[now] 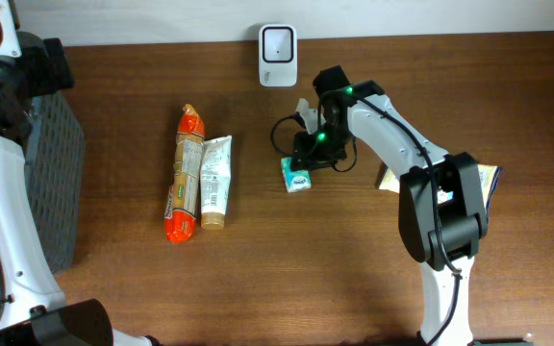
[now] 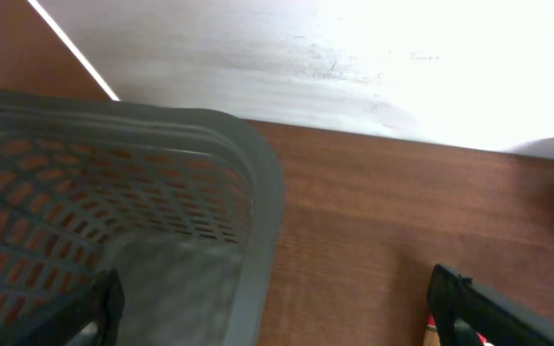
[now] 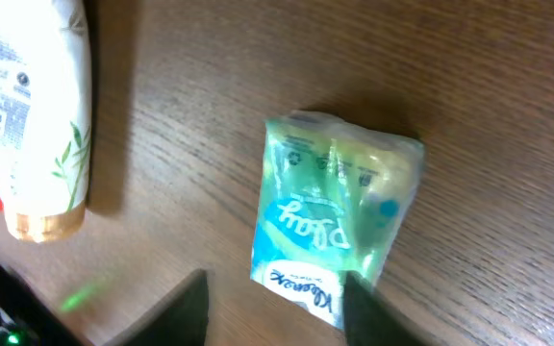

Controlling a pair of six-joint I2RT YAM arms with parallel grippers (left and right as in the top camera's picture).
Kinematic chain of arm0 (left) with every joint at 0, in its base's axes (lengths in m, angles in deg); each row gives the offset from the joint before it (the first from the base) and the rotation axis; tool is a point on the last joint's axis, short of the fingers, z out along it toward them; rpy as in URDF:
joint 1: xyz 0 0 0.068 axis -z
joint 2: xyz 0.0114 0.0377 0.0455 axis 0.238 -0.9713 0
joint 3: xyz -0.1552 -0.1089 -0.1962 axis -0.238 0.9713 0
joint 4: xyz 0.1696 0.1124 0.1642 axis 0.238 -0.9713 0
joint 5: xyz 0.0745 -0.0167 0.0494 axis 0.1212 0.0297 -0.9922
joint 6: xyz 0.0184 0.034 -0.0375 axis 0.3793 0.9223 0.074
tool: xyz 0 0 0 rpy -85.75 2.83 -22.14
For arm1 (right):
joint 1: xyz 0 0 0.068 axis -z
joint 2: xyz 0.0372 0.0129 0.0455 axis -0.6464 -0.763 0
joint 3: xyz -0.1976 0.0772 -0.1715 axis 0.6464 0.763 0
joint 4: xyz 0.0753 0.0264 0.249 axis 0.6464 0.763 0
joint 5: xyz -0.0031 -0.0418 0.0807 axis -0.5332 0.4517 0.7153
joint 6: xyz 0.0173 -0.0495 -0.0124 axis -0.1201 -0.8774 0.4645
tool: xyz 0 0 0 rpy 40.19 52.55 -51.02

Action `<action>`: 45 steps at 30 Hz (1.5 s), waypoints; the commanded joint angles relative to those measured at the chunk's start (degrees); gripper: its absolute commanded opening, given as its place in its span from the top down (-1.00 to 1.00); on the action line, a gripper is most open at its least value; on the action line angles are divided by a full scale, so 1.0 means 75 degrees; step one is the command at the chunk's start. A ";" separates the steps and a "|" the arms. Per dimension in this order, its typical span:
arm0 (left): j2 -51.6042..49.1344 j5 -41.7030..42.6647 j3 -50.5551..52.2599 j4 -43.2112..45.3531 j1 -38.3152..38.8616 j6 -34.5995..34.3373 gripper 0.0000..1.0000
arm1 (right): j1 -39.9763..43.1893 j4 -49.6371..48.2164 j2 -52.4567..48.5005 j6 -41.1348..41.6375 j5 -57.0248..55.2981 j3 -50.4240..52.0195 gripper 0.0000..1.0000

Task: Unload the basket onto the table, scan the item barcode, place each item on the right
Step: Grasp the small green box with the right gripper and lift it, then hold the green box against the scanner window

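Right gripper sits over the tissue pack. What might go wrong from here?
1. The right gripper straddles only the lower end of the soft tissue pack, which lies skewed to it. Closing there may pinch just the wrapper edge, and the pack could slip or swing.
2. No barcode shows on the upturned face, so the pack may reach the scanner with the code facing away.

Overhead I look straight down on the table, sharing the pack with the close right wrist, the basket with the left.
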State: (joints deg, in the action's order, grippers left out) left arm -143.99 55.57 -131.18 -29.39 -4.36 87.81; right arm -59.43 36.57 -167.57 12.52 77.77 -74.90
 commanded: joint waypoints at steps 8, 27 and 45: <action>0.0114 0.0026 -0.0093 0.0012 -0.0006 0.0102 -0.98 | -0.0050 -0.0073 -0.0711 -0.0154 -0.0589 0.0114 -0.17; 0.0114 0.0026 -0.0093 0.0012 -0.0006 0.0099 -0.98 | 0.1180 -0.0682 0.0073 -0.0965 0.6196 0.0533 0.92; 0.0114 0.0026 -0.0093 0.0012 -0.0006 0.0102 -0.98 | 0.1405 -0.0918 0.1891 0.0801 0.4494 -0.2005 0.92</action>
State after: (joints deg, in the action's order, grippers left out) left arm -143.99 55.60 -131.18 -29.36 -4.36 87.81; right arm -48.91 29.72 -154.04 18.34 122.36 -89.22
